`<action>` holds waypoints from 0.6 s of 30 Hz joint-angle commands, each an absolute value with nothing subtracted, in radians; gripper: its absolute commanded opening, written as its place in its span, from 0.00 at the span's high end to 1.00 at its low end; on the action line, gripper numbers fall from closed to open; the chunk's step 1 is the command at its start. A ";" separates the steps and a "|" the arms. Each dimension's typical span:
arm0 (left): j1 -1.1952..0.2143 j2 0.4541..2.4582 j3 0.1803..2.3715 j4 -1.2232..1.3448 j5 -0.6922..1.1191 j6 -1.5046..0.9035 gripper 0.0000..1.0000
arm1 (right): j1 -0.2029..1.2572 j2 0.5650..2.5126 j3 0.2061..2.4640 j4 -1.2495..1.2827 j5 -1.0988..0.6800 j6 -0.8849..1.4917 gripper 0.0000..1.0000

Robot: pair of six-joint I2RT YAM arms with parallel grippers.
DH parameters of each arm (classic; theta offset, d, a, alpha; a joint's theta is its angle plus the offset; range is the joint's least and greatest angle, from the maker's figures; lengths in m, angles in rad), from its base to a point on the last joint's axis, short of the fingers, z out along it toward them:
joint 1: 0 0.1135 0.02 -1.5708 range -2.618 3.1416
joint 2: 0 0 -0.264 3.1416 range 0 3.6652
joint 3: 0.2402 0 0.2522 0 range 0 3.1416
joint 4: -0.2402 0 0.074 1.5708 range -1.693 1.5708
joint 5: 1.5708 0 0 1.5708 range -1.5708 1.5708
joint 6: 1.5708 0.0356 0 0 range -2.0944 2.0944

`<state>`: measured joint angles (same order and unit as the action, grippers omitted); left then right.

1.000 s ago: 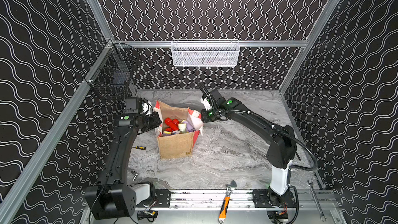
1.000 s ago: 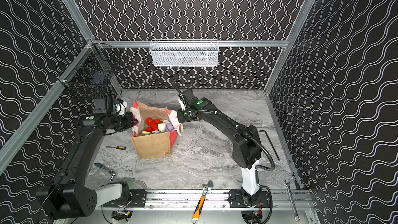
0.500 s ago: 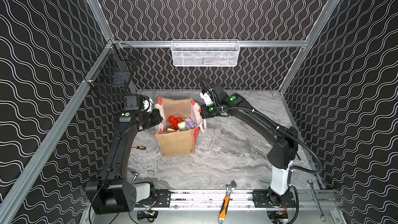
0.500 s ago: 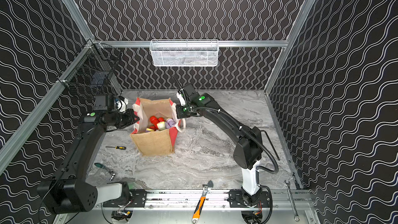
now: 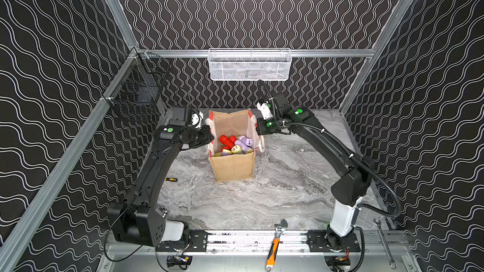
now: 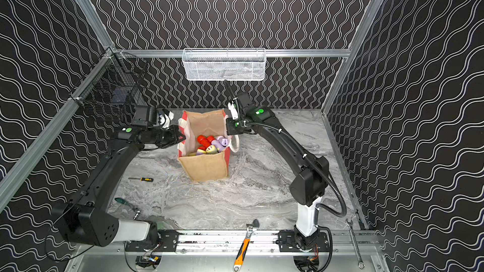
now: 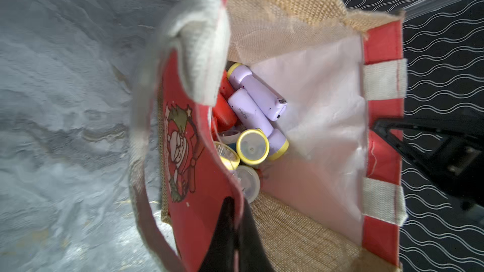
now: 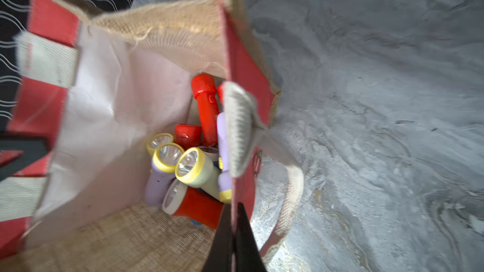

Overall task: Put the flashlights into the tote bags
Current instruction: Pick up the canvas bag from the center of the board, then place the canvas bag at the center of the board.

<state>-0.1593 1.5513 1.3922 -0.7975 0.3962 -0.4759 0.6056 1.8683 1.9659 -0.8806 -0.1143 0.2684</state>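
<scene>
Left tool point(image 5: 209, 137): it is clamping down narrow on the rim of the red side panel of the boxy burlap tote bag point(image 5: 231, 168), on the bag's picture-left side. In the left wrist view its black fingers point(image 7: 222, 236) are pinching the printed red cloth at lower centre.
Right tool point(image 5: 258, 129): it is gripping just as narrow on the opposite red panel's rim, on the bag's picture-right side, just beside a white rope handle point(image 8: 237, 126).
Change: a second ago the bag was sitting skewed, with a corner turned toward the camera. Now the two arms are holding it squared and upright on the grey marbled desk point(image 5: 262, 200), a little further toward the upper middle of both top views, with its mouth stretched open.
Meaning: this is looking like straightening the bag, not loading it. The loading is probably finished or nearly so.
Flashlights: the stubby plastic flashlights in red, lilac and pale green point(image 5: 235, 143) are lying heaped on the bag's floor, below and between the two tools and touching neither.
Outside the bag: both top views are showing no flashlight on the desk; a small yellow-black screwdriver point(image 5: 171, 179) is lying at picture left, well apart from the bag.
</scene>
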 commanded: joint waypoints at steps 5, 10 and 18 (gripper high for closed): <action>-0.243 1.625 1.436 -0.649 0.386 -0.571 1.00 | 0.523 1.838 1.970 -0.801 -0.115 0.235 1.00; -0.270 1.667 1.471 -0.661 0.341 -0.570 1.00 | 0.496 1.824 1.905 -0.769 -0.161 0.238 1.00; -0.270 1.705 1.497 -0.691 0.328 -0.552 0.94 | 0.488 1.817 1.823 -0.751 -0.146 0.264 0.97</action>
